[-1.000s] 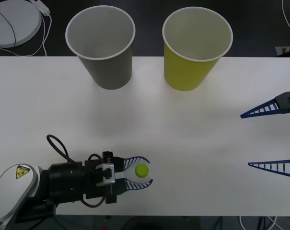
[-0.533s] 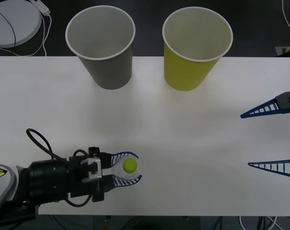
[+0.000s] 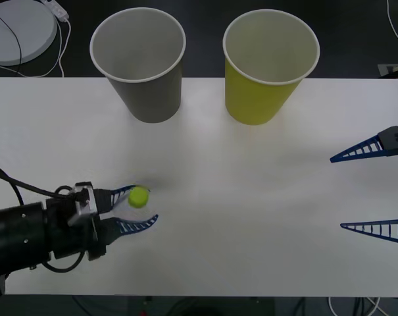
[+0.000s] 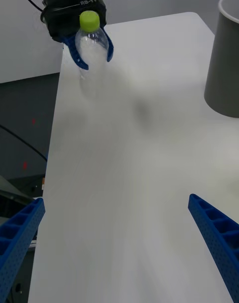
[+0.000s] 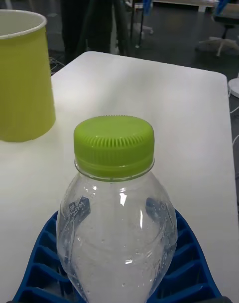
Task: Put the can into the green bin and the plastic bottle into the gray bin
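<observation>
Clear, thin plastic is what you are carrying: the plastic bottle (image 3: pixel 139 197) sits upright between the blue ribbed fingers (image 3: pixel 134 226) of the left tool (image 3: pixel 134 209), clasped around its shoulder just below the lime-green cap (image 5: pixel 113 144). In the right wrist view the bottle (image 4: pixel 93 43) hangs above the worktop (image 3: pixel 251 197), apart from the surface, at the far left part of it, with the gray bin (image 3: pixel 141 62) off to the right.

Judge this bottle as very light and apparently empty, with walls that give under pressure. Its ribbing helps the fingers bite, but the smooth domed shoulder could let it slide if you loosen the squeeze or swing fast. The hold you have, low on the shoulder where the body widens under the cap, looks like the best place: the neck ring stops it dropping through. Squeeze harder and you will probably only buckle it.

Because it weighs so little, it may bounce or tip the gray bin, itself only a paper cup, so release it low over the white rim. Keep clear of the green bin (image 3: pixel 267 65) beside it.

Your right tool (image 3: pixel 373 186) waits at the right edge of the worktop, fingers spread wide and holding nothing.
</observation>
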Robot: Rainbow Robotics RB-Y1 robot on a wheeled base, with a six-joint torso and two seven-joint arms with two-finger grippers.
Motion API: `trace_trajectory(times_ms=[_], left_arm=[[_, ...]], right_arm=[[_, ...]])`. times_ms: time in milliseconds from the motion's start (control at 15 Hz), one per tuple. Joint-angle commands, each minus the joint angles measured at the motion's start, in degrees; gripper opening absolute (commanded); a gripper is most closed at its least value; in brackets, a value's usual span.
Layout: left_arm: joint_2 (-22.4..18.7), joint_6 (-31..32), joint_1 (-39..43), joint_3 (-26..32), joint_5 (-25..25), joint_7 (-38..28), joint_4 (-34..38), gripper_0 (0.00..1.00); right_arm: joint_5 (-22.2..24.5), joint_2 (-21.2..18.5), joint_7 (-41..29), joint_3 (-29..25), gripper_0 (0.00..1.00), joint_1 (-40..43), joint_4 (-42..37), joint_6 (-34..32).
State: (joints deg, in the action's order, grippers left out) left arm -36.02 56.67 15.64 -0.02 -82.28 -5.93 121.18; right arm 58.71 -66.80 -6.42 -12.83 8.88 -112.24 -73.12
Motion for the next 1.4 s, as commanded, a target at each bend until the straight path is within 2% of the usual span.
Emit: trace_trajectory(times_ms=[67, 533, 867, 1133, 1400], left_arm=[[-1.33, -2.53, 0.36, 3.27, 0.02, -2.69, 0.02, 0.00], [-2.21, -8.06, 3.87, 12.06, 1.07, -6.47, 0.02, 0.00], [-2.21, -9.65, 4.49, 16.98, 0.19, -14.47, 0.19, 0.00], [-2.65, -9.65, 4.49, 20.50, -3.76, -21.76, 1.77, 0.00], [-3.88, -9.56, 4.05, 22.08, -10.97, -31.16, 5.20, 0.00]], right_arm=[[0.00, 0.00, 0.00, 0.00, 1.00, 0.00, 0.00, 0.00], [0.00, 0.00, 0.00, 0.00, 1.00, 0.00, 0.00, 0.00], [0.00, 0.00, 0.00, 0.00, 1.00, 0.00, 0.00, 0.00], [0.00, 0.00, 0.00, 0.00, 1.00, 0.00, 0.00, 0.00], [0.00, 0.00, 0.00, 0.00, 1.00, 0.00, 0.00, 0.00]])
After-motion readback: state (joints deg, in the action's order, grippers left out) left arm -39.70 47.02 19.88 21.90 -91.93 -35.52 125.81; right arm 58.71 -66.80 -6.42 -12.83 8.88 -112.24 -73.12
